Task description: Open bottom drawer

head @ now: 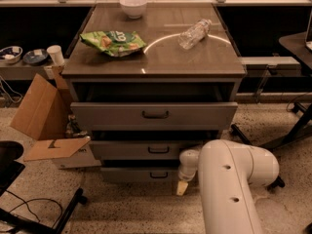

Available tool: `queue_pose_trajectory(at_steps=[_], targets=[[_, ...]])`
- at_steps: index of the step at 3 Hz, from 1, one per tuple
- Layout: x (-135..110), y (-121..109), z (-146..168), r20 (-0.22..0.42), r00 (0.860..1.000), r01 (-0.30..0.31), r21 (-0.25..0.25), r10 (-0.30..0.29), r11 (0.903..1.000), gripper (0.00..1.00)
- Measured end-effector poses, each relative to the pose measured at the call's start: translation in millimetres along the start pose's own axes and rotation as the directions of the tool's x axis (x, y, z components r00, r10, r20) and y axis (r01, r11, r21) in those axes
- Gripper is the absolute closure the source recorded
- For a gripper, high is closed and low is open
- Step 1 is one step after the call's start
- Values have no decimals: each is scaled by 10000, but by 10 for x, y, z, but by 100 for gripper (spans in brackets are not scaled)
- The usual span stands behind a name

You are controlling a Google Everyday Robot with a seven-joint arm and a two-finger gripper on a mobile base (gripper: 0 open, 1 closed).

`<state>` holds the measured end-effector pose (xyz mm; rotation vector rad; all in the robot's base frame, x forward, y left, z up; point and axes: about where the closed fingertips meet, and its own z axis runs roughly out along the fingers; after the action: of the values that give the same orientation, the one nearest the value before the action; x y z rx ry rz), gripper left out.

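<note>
Evidently little is done: the small, flat-fronted grey bottom drawer (126, 174) looks nearly shut, with the whole pull left to make.

It sits lowest in the cabinet, below the front edge of the brown tabletop (195, 65), under the wide grey top drawer (107, 116) and the grey middle drawer (122, 150), which both stand further out. Its small dark bar handle (158, 175) shows free. The white robot arm's claw (182, 186) hangs low just beside the front's right end, apart from the handle; whether it is open or closed cannot be told.
</note>
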<state>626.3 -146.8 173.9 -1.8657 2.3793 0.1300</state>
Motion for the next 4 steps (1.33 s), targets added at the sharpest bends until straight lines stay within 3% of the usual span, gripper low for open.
queue_pose_trajectory(at_steps=[1,3,4], targets=[[-26,-69,83,146,9999,-59,112,57,9999,42],[-47,-71,-62,147,9999,-60,114,58,9999,87],[-39,-70,-106,147,9999,-60,115,58,9999,100]])
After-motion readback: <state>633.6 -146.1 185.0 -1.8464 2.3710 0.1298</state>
